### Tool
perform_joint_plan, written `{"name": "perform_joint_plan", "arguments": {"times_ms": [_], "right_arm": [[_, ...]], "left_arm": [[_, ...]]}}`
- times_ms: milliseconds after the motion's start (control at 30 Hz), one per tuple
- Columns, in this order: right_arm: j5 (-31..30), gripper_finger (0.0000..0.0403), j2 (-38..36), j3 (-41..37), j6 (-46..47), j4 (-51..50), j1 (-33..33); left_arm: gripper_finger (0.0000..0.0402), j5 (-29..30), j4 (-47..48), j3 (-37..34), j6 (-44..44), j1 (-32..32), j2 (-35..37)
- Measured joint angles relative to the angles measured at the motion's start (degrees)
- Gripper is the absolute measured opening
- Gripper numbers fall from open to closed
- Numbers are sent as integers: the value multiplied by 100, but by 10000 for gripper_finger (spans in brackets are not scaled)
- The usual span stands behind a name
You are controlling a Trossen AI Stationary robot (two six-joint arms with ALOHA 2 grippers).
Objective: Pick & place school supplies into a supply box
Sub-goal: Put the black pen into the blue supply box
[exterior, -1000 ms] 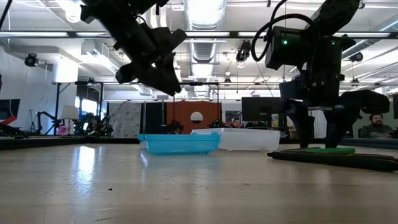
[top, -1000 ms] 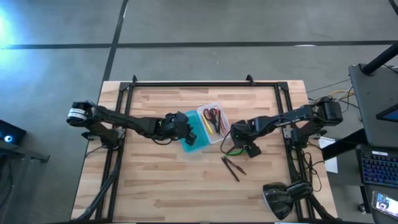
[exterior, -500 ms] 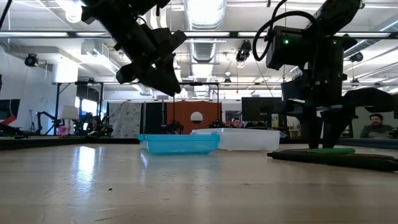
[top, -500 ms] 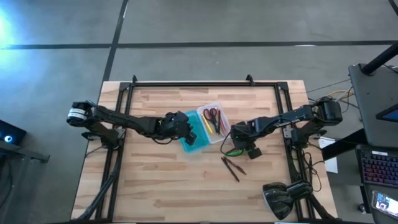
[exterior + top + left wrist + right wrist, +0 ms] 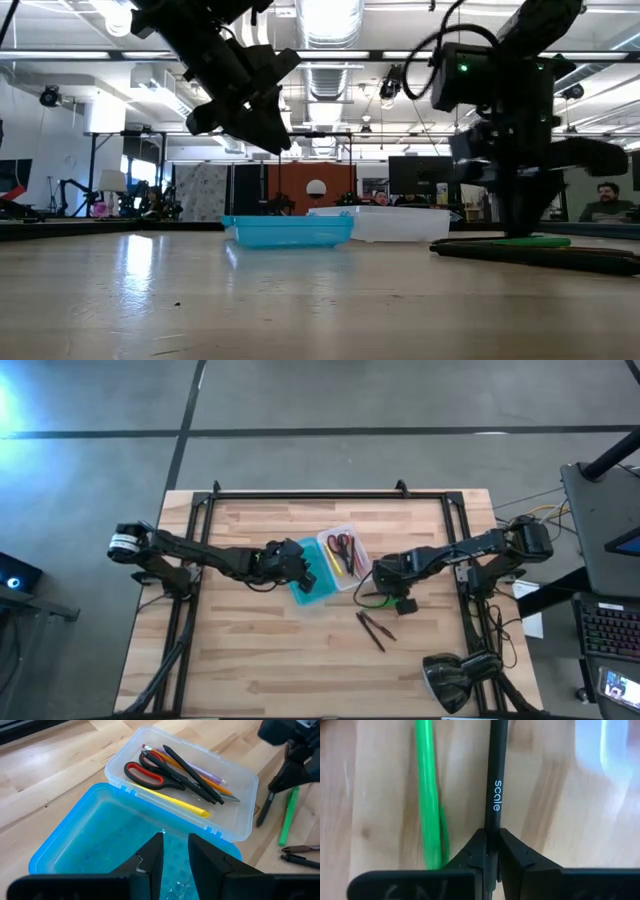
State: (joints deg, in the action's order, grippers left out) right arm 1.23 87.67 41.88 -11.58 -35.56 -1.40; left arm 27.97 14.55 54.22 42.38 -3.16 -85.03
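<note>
The supply box lies open at the table's middle, its teal lid half (image 5: 310, 582) beside its clear tray half (image 5: 343, 554). In the tray lie red-handled scissors (image 5: 150, 772), a yellow pencil (image 5: 175, 805) and other pens. My left gripper (image 5: 175, 854) hangs over the teal lid, open by a narrow gap with nothing in it. My right gripper (image 5: 388, 588) is down at the table to the right of the box, shut on a black pen (image 5: 495, 780). A green pen (image 5: 427, 795) lies on the wood beside that pen. My right gripper pinches the black pen's shaft (image 5: 493, 822) between its two fingers. The fingers (image 5: 518, 215) come from above and point down, lying across the pen. The pen lies along the table top (image 5: 264, 812).
Two dark pens (image 5: 372, 628) lie on the wood nearer the front edge, to the right of the box. A black rail frame (image 5: 300, 495) runs along the table's far and side edges. A lamp head (image 5: 450, 678) sits at the front right corner.
My right gripper has shut its fingers on the black pen, staying down at the table beside the green pen. The pens and the box lie where they were.
</note>
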Motion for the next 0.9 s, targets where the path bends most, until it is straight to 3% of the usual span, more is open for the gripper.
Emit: {"name": "perform_joint_plan", "arguments": {"times_ms": [233,433,567,700,900], "right_arm": [[1015,15,-1111,140,1492,-609,-2],[1075,14,-1806,259,3211,299,-319],[1047,15,-1611,265,4189,1546,-878],[1096,33,-939,263,4999,2366,-1313],[1081,93,-197,330,5154,2572,-1419]], "left_arm": [[74,0,-85,35,7,0,0],[74,0,-148,35,21,2,0],[74,-2,-219,35,23,2,0],[74,-52,-262,36,26,2,0],[74,-541,-263,111,29,-15,0]]}}
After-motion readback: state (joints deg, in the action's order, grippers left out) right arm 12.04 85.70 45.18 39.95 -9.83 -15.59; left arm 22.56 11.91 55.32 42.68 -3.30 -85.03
